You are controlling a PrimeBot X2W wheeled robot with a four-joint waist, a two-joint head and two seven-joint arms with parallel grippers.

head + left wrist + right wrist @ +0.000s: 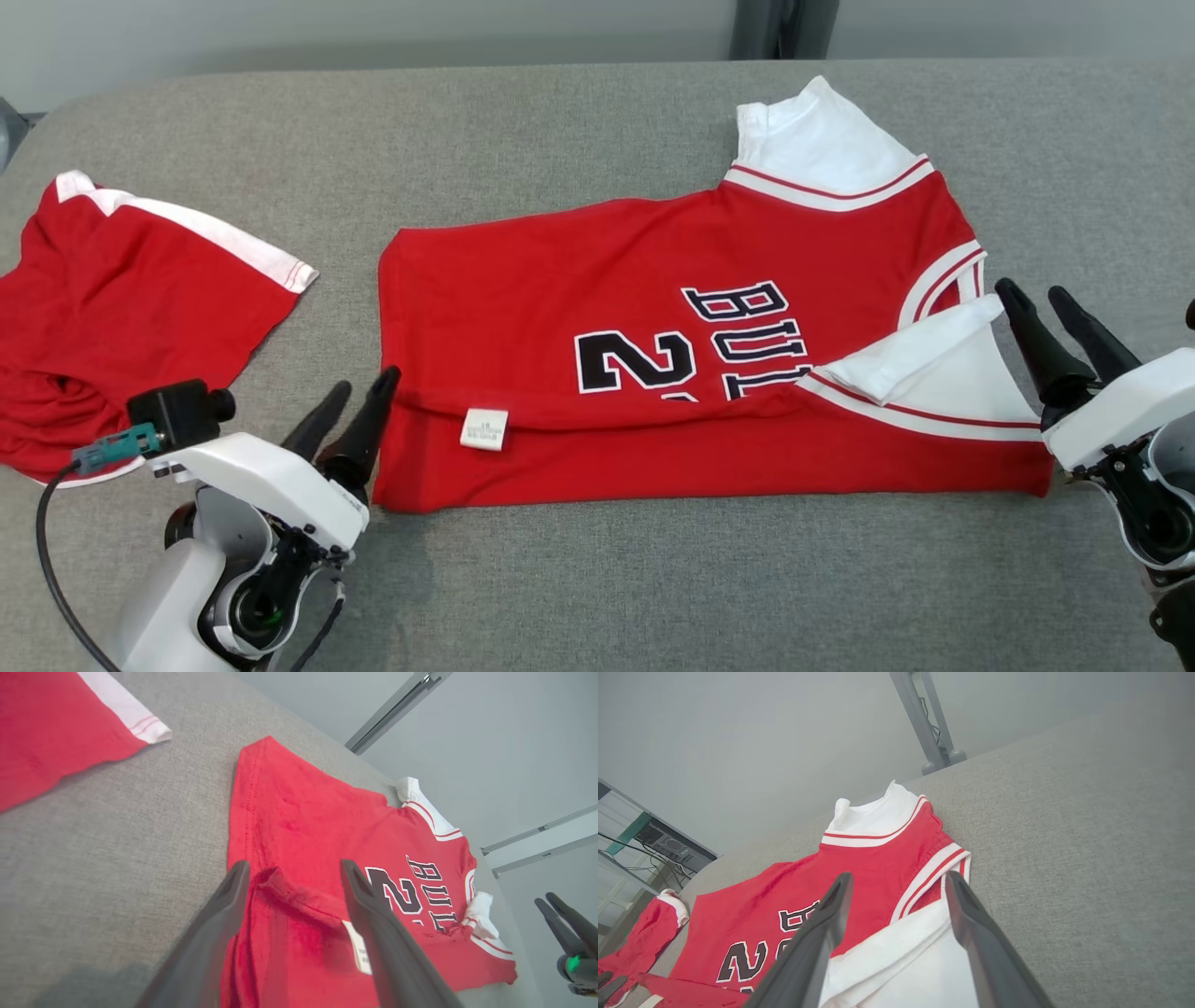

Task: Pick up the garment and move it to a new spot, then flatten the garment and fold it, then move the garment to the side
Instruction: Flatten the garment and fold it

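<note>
The garment (pixel 644 271) is a red jersey with white sleeves and black lettering, spread across the middle of the grey surface. Its near edge is folded up over the front, with a white label showing. My left gripper (pixel 366 383) stands open at the jersey's left hem corner. In the left wrist view the folded hem (pixel 299 896) lies between the spread fingers of that gripper (pixel 295 865). My right gripper (pixel 1033 291) is open at the jersey's right end, beside the folded white sleeve (pixel 934 369). The right wrist view has its fingers apart over that sleeve (pixel 906 952).
A second red and white garment (pixel 121 299) lies crumpled at the left edge of the grey padded surface (pixel 597 579). A grey post (pixel 924 723) stands behind the far edge. Bare surface runs along the front and the far right.
</note>
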